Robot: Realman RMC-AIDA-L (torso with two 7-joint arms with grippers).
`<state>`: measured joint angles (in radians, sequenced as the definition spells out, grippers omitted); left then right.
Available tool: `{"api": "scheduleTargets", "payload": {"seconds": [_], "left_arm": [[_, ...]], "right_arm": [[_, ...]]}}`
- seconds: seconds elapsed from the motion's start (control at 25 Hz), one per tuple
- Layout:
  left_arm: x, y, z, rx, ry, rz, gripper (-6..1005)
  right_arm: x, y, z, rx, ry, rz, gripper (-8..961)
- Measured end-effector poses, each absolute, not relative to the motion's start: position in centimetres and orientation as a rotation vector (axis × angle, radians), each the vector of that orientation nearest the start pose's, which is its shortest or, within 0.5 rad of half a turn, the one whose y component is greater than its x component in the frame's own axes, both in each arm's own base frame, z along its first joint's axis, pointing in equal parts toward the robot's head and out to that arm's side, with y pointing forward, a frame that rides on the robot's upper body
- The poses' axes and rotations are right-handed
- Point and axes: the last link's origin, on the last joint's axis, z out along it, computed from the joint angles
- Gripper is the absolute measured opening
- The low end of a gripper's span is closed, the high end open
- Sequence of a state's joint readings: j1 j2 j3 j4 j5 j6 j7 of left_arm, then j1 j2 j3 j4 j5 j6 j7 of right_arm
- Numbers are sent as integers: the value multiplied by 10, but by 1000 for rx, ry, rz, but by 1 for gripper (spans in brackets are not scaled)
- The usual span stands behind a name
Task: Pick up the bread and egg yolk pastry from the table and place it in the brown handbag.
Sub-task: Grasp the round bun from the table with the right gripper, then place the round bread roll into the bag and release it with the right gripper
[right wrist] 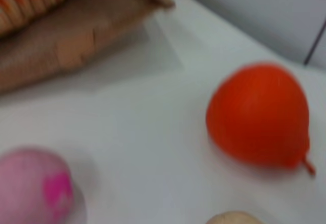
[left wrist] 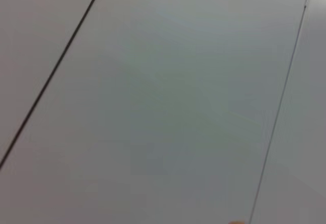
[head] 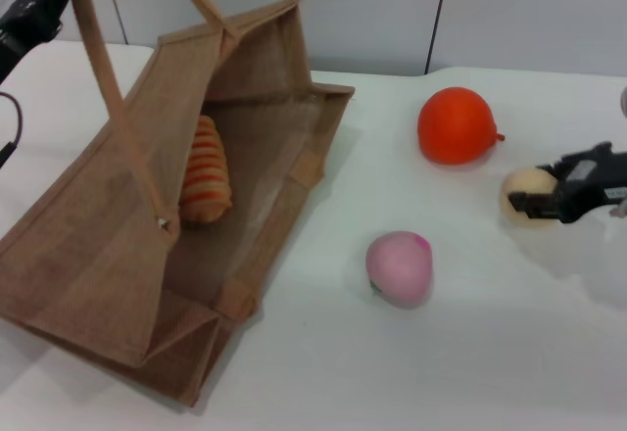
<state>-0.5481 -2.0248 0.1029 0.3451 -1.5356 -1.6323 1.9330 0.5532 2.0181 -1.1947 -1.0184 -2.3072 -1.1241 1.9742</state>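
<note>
Ridged orange-and-tan striped soft bread [head: 205,170]: lodged inside the brown burlap handbag [head: 88,255], handle raised by left tool [head: 34,0], closure indiscernible. Small pale beige rounded egg yolk pastry [head: 524,196]: just above white tabletop [head: 470,353] at three o'clock, gripped by right tool [head: 549,199]. Judged light, squashable; best pinched gently across its middle.

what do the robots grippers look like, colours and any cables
Both are black. The right gripper is a blocky dark body with short angular fingers and a pale grey patch on its side. The left gripper is black with angular linkage parts, and a thin dark cable loops below it at the head view's left edge.
</note>
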Motion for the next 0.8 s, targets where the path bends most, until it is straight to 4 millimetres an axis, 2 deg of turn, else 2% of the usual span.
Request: {"api": "scheduleTargets", "payload": {"seconds": [0.12, 0.28, 0.44, 0.56, 0.8], "left_arm": [[-273, 354, 83, -1870, -624, -1437, 116], [-255, 363, 76, -1955, -600, -1456, 116], [-236, 368, 70, -2038, -569, -1501, 116], [-233, 367, 70, -2052, -557, -1525, 116], [-223, 357, 75, -2095, -519, -1637, 116]], "right_arm": [[221, 398, 17, -2594, 525, -14, 504], [184, 398, 6, -2697, 387, 98, 499], [149, 394, -18, -2801, 239, 145, 495], [130, 394, -37, -2838, 156, 140, 490], [106, 395, -78, -2853, 40, 108, 486]]}}
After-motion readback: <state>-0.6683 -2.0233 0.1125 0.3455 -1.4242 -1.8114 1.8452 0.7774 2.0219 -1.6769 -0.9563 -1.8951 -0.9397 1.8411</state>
